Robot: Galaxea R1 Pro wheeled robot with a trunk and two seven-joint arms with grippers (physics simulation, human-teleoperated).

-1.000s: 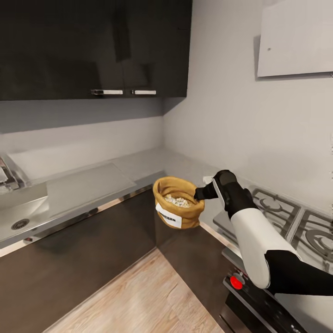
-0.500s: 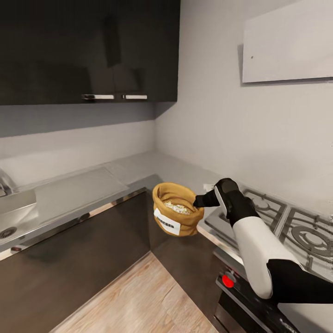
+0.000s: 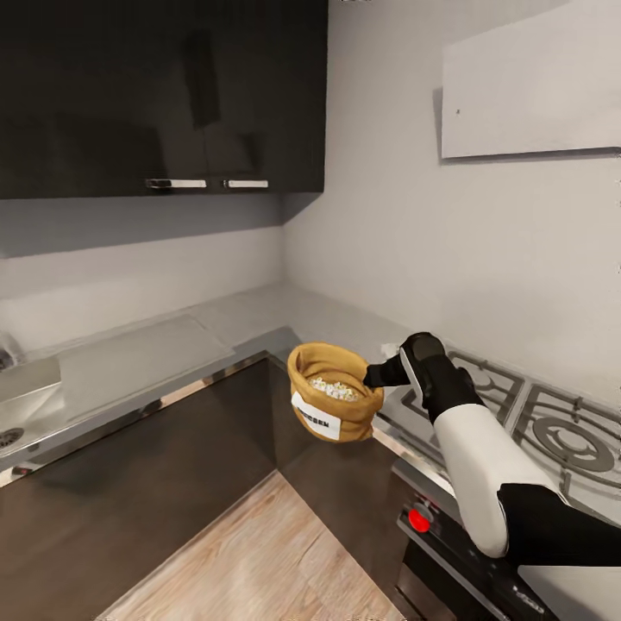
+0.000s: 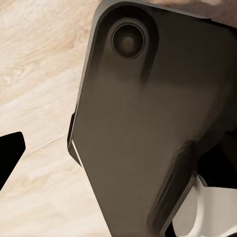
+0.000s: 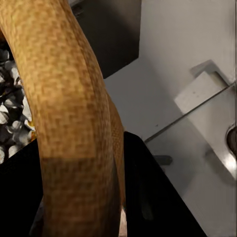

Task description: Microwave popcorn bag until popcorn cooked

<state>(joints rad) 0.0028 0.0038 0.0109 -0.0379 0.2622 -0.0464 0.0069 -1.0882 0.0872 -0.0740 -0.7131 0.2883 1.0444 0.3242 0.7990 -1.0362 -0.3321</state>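
Bag is hanging in the air off the right gripper, clear of the countertop, over the cabinet corner just beside the hob. Right jaws are clamping on the rolled rim; the right wrist view is showing the rim running between the dark fingers. Against the pictures from a second ago, the sink is sliding out at the head view's left edge and the hood is moving inward, while bag and arm are keeping nearly the same place in view: judging this as the robot turning rightward with the bag in carry, not the bag shifting in the grip. Pickup looks done; transport under way; microwave not sighted yet, so placing and heating are outstanding. Count: one bag, one white label, many popcorn pieces inside, two cabinet handles, one red knob. Left jaws: cannot tell; left wrist view is showing dark robot body over wood floor.
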